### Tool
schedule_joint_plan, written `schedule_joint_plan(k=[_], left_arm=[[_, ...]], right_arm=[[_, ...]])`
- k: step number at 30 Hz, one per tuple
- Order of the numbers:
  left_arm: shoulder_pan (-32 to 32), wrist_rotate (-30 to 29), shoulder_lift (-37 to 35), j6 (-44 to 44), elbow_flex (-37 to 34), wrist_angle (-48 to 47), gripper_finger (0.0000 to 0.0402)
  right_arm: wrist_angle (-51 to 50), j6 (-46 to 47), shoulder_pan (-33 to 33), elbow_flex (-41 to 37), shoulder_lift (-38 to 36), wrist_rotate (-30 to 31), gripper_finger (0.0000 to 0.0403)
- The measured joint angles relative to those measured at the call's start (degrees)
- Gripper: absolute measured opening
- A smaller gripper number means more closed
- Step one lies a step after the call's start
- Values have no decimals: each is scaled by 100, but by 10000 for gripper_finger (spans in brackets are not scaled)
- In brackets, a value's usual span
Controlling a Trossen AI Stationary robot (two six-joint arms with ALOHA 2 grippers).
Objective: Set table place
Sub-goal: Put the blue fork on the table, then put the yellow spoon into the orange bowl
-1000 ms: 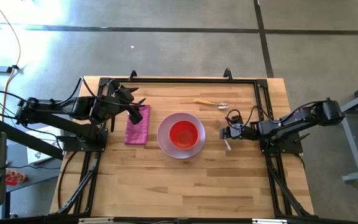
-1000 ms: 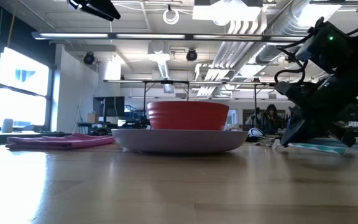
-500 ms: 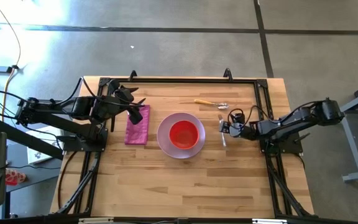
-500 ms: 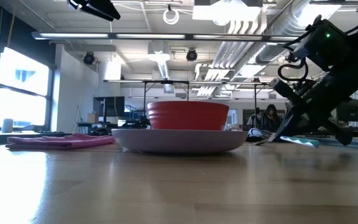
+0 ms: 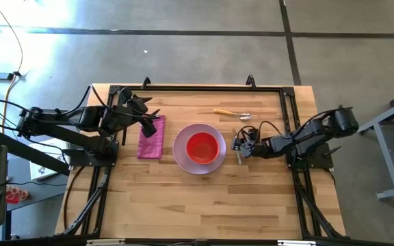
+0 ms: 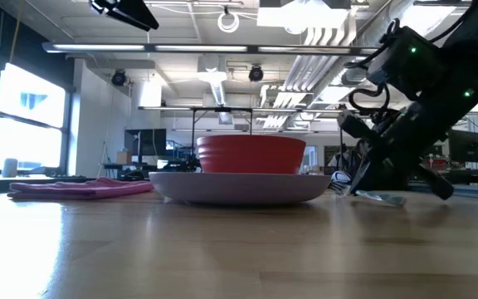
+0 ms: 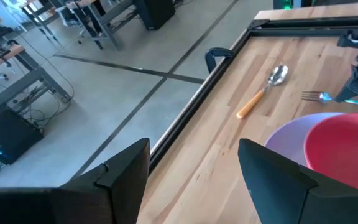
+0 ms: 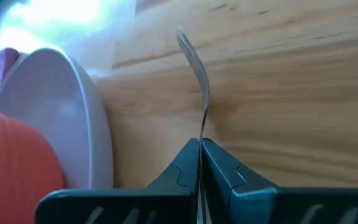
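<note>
The lavender plate (image 5: pixel 180 154) holds the red bowl (image 5: pixel 204 147) at mid-table. The magenta napkin (image 5: pixel 150 140) lies flat to the plate's left. The yellow-handled spoon (image 5: pixel 230 113) lies near the far edge. My right gripper (image 5: pixel 240 144) is just right of the plate, shut on the silver fork (image 5: pixel 239 157), and also shows in the low view (image 6: pixel 362 178). My left gripper (image 5: pixel 148 115) is open and empty over the napkin's far end. My right gripper pinches the fork's shaft (image 8: pixel 202 121) between its two fingers, with the fork turned on edge. The fingers come from the table's right, slanting down, and lie across the fork. The fork (image 6: pixel 376 196) sits low over the table. I cannot tell whether it touches the wood.
The black rail frame (image 5: pixel 197 88) edges the table. The spoon (image 7: pixel 261 96) and the fork's tines (image 7: pixel 312 96) show beyond the plate (image 7: pixel 288 134) in the left wrist view. Bare wood (image 5: pixel 204 205) lies on the near side of the plate.
My right gripper has gone toward the table's left, toward the plate, staying shut on the fork. The fork has travelled with it, low over the table, and now lies close beside the plate's right rim.
</note>
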Motion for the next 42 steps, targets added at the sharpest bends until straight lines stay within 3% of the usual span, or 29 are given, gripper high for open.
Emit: schedule_joint_plan(k=[10,23,35,42], left_arm=[[0,145,0,32,-2,-138,237],[0,195,0,40,-2,-164,237],[0,267,0,-15,-2,-161,237],[0,315,0,-15,-2,-157,237]], right_arm=[[-82,880,417,-6,195,331,0],[-1,588,416,-17,203,119,2],[5,462,411,-20,210,30,99],[-105,370,411,-33,37,66,110]])
